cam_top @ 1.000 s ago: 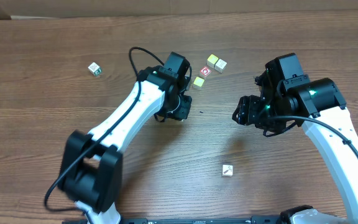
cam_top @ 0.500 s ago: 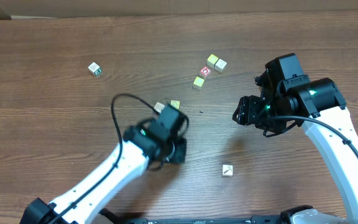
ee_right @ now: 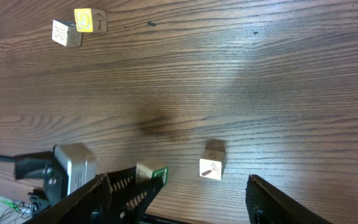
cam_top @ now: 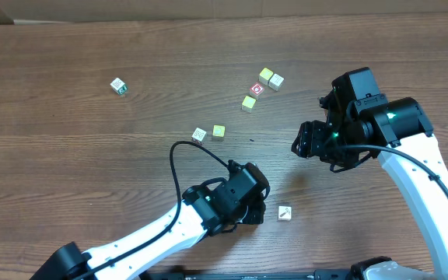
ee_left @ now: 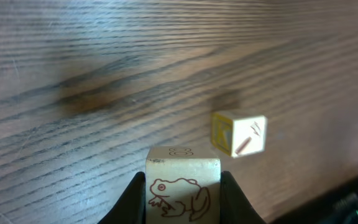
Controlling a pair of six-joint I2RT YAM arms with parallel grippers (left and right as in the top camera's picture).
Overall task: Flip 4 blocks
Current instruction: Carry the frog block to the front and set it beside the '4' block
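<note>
Left gripper (ee_left: 183,194): jaws pinching the frog-printed block (ee_left: 183,167) by two opposite side faces.
Loose block (ee_left: 239,133): on the table (ee_left: 104,62), just beside the held one and not touching it.
Right gripper (cam_top: 302,145): jaws spread, empty, well apart from both.
Handling (judged): light, rigid wood with smooth faces. Grip flat opposite sides squarely, or it may twist out.

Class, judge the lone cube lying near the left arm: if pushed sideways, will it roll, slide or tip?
The cube has flat faces and sharp edges, so it probably won't roll. On the smooth table, a low push likely slides it; a high push may tip it.
</note>
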